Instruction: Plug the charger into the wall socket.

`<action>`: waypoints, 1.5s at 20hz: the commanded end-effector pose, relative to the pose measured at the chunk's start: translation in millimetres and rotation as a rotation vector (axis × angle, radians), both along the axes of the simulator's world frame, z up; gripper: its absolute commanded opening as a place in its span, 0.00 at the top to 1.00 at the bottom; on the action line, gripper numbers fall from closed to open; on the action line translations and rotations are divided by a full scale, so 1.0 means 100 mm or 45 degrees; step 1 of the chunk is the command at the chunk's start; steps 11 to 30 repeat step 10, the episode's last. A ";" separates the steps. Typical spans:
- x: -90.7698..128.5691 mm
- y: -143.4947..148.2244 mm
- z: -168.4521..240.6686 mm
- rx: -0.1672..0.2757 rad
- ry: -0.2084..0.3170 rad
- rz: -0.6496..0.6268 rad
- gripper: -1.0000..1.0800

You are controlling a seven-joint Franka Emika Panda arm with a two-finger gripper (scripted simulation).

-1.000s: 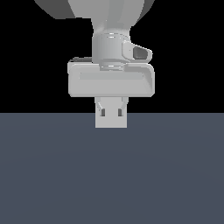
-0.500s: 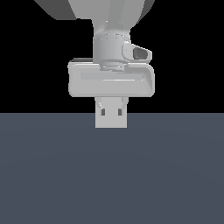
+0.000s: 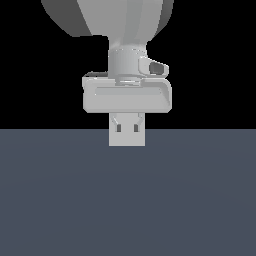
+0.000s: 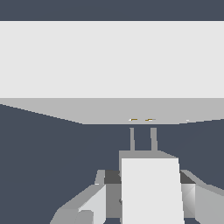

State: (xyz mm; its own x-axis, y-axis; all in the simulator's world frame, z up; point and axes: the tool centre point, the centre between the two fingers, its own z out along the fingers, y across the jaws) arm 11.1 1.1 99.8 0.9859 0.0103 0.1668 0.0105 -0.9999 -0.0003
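Note:
In the wrist view my gripper [image 4: 148, 192] is shut on the charger [image 4: 151, 188], an off-white block held between the two fingers [image 4: 98, 197]. Its two grey prongs [image 4: 142, 139] point at the wall socket [image 4: 109, 61], a broad light-grey plate. The prong tips end just short of the plate's two tiny holes [image 4: 141, 119] and nearly line up with them. In the exterior view the wall socket [image 3: 127, 137] is a small square. It stands right under the gripper hand [image 3: 127, 95] and behind the charger.
A flat dark grey-blue floor [image 3: 128, 200] fills the lower half of the exterior view, with black background above. The arm's large grey link [image 3: 107, 15] hangs over the hand.

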 end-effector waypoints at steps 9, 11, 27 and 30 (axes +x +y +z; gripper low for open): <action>0.22 0.01 0.00 0.000 0.000 0.001 1.00; 0.22 0.01 0.00 0.000 0.000 0.001 1.00; 0.22 0.01 0.00 0.000 0.000 0.001 1.00; 0.22 0.01 0.00 0.000 0.000 0.001 1.00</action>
